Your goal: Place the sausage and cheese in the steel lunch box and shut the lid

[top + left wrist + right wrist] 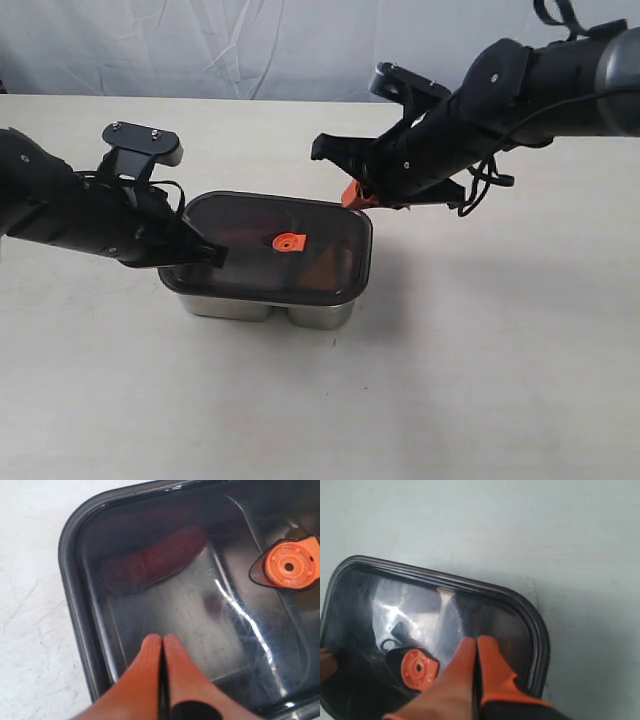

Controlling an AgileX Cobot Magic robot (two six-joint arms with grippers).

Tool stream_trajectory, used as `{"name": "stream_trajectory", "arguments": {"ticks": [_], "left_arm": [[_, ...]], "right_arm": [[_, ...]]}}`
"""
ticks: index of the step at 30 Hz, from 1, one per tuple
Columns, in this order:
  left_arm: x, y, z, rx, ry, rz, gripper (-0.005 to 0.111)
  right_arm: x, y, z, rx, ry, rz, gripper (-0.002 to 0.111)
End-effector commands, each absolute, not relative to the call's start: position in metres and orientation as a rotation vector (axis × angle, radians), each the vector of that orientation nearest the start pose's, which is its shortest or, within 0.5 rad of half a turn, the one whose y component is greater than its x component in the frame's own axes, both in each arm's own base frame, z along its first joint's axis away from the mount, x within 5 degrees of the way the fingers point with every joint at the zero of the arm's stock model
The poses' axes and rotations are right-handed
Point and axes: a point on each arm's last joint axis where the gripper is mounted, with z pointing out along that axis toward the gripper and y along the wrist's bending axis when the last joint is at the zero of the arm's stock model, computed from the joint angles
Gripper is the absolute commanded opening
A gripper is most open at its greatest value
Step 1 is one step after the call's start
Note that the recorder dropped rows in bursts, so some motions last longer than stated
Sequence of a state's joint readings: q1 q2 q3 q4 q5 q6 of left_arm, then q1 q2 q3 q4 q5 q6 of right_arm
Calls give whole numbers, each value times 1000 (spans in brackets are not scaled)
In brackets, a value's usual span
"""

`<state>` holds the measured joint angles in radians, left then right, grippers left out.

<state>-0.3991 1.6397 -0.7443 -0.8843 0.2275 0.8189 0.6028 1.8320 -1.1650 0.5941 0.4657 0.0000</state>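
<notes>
The dark translucent lid (pixel 262 232) lies over the steel lunch box (pixel 268 306), its orange valve tab (pixel 288 242) in the centre. Through the lid the red sausage (pixel 155 560) shows dimly in the larger compartment. The orange cheese (pixel 322 268) shows in the smaller one. My left gripper (pixel 208 255) is shut and empty, with its orange fingertips (pixel 152 645) down at the lid's left end. My right gripper (pixel 352 195) is also shut on nothing. It hangs at the lid's far right edge, its fingertips (pixel 487 647) just above the lid (pixel 435 630).
The box stands on a pale tabletop (pixel 480 380). A light cloth backdrop (pixel 250 45) hangs behind the table's far edge. Both dark arms lean in over the box from either side.
</notes>
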Motion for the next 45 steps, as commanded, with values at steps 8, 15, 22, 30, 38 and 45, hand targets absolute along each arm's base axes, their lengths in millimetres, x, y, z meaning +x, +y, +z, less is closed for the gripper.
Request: {"name": "stream_trajectory", "arguments": {"ticks": [8,15,22,30,38,45], "left_arm": [[276,-139,164,600,2514,-437,0],[279,-139,167,594,2492,-420,0],[279,-139,167,597,2491,-419,0],[279,-139,167,597,2491,-419,0],[279,-139,167,592,2496,-424,0],[279,-139,163,593,2507,-423,0]], "right_arm": [[271,221,188,-308,2750,657,0],[243,225,163,-329,2759,624,0],[237,229,160,-334,2752,632,0],[235,230,148,-336,2828,613,0],[234,231,135,-313,2879,602,0],[234,231,135,-311,2879,603,0]]}}
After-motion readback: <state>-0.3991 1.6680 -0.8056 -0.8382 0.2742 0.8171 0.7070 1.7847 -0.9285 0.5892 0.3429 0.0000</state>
